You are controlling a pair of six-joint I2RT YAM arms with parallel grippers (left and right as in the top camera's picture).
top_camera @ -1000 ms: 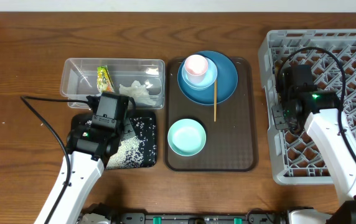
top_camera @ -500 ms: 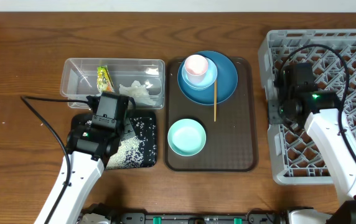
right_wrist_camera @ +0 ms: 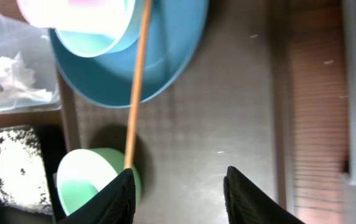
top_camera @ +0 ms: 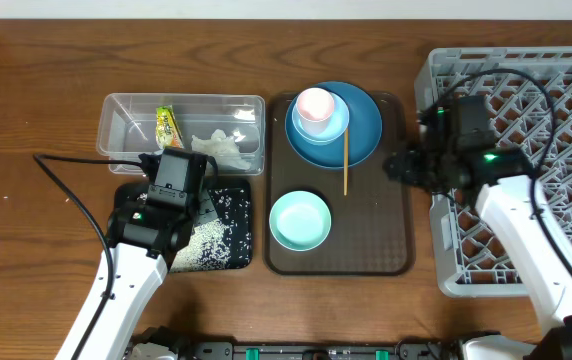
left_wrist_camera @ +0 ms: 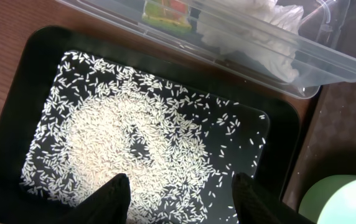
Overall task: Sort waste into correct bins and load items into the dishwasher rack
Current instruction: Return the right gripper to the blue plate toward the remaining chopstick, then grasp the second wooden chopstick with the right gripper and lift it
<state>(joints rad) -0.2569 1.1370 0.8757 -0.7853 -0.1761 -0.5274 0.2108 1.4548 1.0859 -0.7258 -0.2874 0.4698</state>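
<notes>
The dark blue plate [top_camera: 356, 125] lies at the far end of the brown serving tray [top_camera: 386, 230], with the light blue bowl [top_camera: 316, 132] and the pink cup [top_camera: 315, 104] stacked on it. A wooden chopstick [top_camera: 345, 162] leans off the plate; the right wrist view shows it too [right_wrist_camera: 137, 81]. The mint-green bowl [top_camera: 299, 221] sits near the tray's front. The clear container [top_camera: 126, 125] holds the yellow-green wrapper [top_camera: 167, 125] and the white tissue [top_camera: 220, 147]. Rice [left_wrist_camera: 134, 146] covers the black tray [left_wrist_camera: 35, 50]. My left gripper [left_wrist_camera: 179, 193] is open above the rice. My right gripper [right_wrist_camera: 177, 186] is open over the serving tray's right side, beside the grey rack [top_camera: 566, 120].
The rack fills the right side of the table, and the right arm's cable loops over it. Bare wooden table [top_camera: 26, 110] lies to the left and along the far edge.
My right arm has swung left, from over the rack's left edge to over the brown tray's right side. The left arm has not moved.
</notes>
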